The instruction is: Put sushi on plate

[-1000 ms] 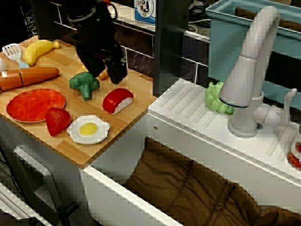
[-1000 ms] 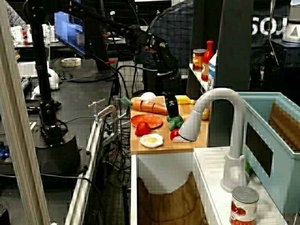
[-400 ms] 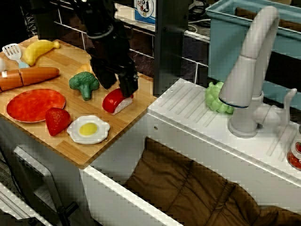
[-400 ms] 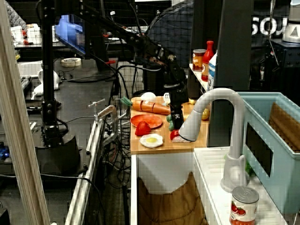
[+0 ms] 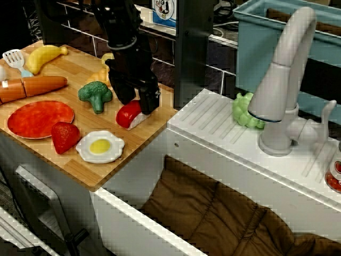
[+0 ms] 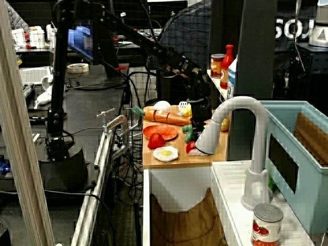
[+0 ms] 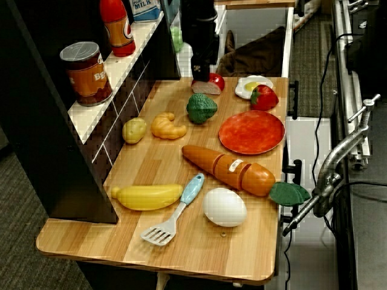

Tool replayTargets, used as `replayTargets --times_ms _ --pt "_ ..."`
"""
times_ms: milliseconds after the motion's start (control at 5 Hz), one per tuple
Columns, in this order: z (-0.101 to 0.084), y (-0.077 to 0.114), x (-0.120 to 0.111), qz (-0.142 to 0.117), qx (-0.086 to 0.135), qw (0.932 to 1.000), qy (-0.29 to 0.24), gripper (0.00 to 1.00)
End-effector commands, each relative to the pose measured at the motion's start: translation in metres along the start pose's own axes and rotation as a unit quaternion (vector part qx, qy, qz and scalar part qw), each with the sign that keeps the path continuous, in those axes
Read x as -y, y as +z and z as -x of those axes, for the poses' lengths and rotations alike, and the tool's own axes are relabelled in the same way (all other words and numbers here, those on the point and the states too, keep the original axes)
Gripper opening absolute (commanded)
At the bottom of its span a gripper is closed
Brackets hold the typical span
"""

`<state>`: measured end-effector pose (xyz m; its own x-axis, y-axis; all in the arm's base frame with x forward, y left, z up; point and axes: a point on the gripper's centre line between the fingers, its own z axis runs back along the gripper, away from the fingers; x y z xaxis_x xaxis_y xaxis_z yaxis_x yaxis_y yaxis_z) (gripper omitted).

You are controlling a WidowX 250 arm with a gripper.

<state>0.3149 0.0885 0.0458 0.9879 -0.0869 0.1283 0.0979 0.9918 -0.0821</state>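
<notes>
The sushi [image 5: 129, 115], with a red top on a white base, lies on the wooden board near its right edge, and also appears as the sushi [image 7: 210, 84] in the overhead view. My black gripper [image 5: 138, 100] has come down over the sushi's far end. It is open, with one finger on each side of the red top. The side view shows the gripper [image 6: 197, 124] low over the board, with the faucet partly covering the sushi [image 6: 190, 147]. The red-orange plate [image 5: 38, 117] sits flat at the board's left, apart from the gripper, and nothing lies on the plate [image 7: 251, 132].
Broccoli [image 5: 96, 95] stands just left of the gripper. A red strawberry [image 5: 65, 136] and a fried egg [image 5: 100, 146] lie between the sushi and the plate. Carrot [image 5: 32, 87], banana [image 5: 42, 56] and spatula [image 5: 15, 58] lie further left. A dark post [image 5: 194, 48] and the sink basin [image 5: 213, 213] are to the right.
The gripper has moved right and down, from behind the broccoli to low over the sushi's far end. The sushi and the other toys have stayed where they were.
</notes>
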Motion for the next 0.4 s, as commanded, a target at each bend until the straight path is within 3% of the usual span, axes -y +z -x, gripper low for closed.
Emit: replayTargets --times_ms 0,200 --pt "-0.0187 0.0116 -0.0147 -0.003 -0.006 1.0000 0.000 1.00" --pt "-0.0131 0.0123 -0.0161 -0.001 -0.009 0.9999 -0.006 1.00"
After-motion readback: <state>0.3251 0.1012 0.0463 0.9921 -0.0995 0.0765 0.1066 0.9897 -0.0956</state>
